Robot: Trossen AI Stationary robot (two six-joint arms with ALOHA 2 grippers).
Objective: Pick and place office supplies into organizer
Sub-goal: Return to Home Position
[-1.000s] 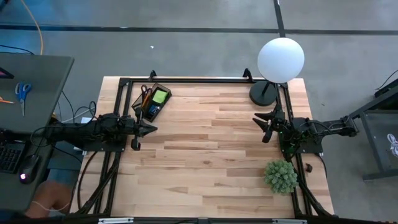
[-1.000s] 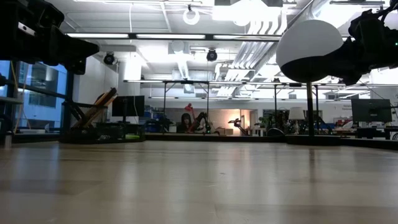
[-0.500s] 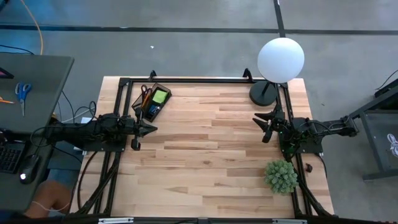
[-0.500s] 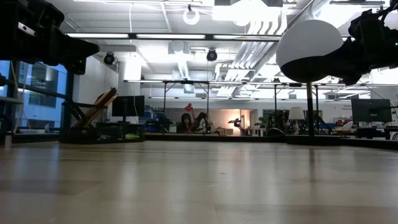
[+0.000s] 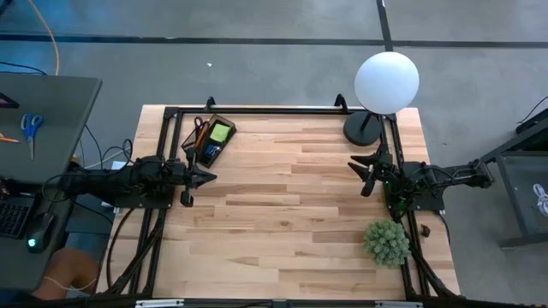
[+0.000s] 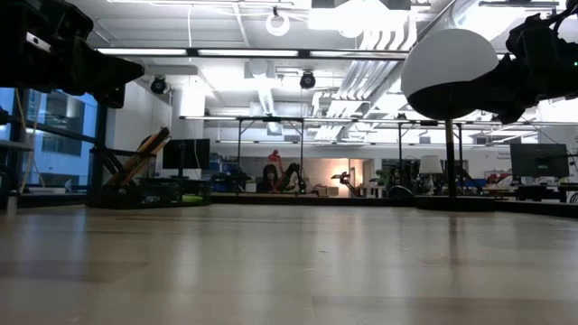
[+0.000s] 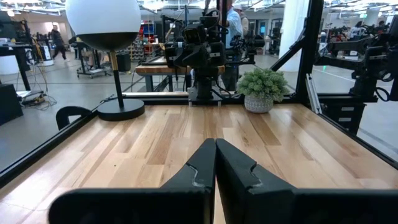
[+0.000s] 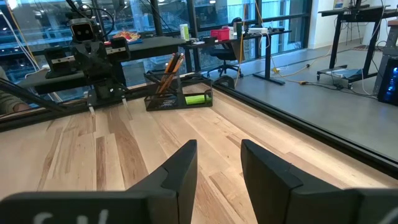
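At the desk's (image 5: 282,214) 11 o'clock corner, seen from above: organizer (image 5: 208,142), one, black, loaded.

- **Contents visible:** lime-green sticky-note pad (image 5: 221,133); orange and wooden pencils (image 5: 198,128) standing tilted at the outer end; darker items beside them, not told apart.
- **Loose supplies on the bare wood:** none seen.
- **Judged status:** filing complete or nearly so, with only the parking of the arms left.
- **Left pincer** (image 5: 209,177): fingers pressed together, empty, at the desk's 9 o'clock edge. The organizer is near, at its 12 o'clock, not touching.
- **Right pincer** (image 5: 360,175): fingers spread, empty, at the 3 o'clock edge. The organizer is well apart, toward its 10 o'clock.
- **Also present:** lamp (image 5: 386,81) at 1 o'clock; plant (image 5: 386,242) at 4 o'clock.
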